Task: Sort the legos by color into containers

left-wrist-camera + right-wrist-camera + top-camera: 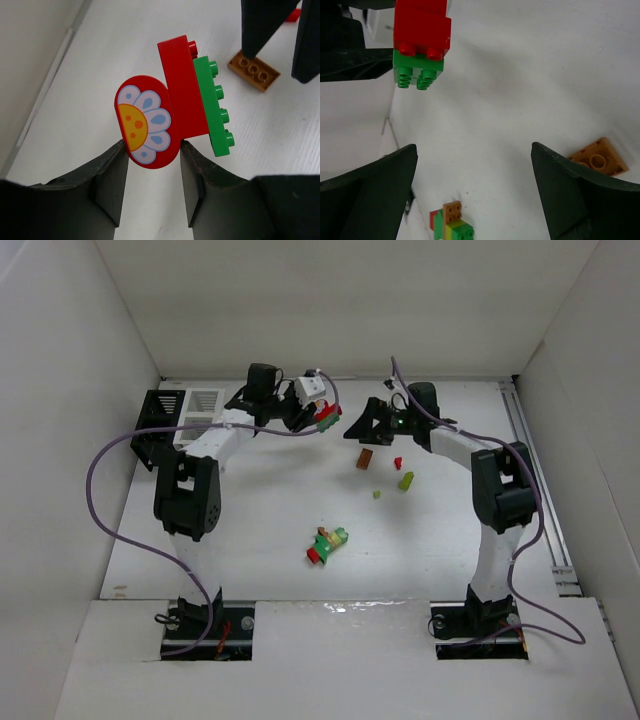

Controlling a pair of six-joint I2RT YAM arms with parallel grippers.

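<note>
Left gripper (152,150) pinches a red-and-green lego cluster (187,95) above the table (100,60).
The cluster's flower-printed piece (145,122) sits between its fingertips; the right gripper (474,150) hangs spread wide, an orange brick (597,157) beside one finger.

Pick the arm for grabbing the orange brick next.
Right. The right end effector is open, the orange brick beside one finger; the left end effector is shut on a red-green cluster.
</note>
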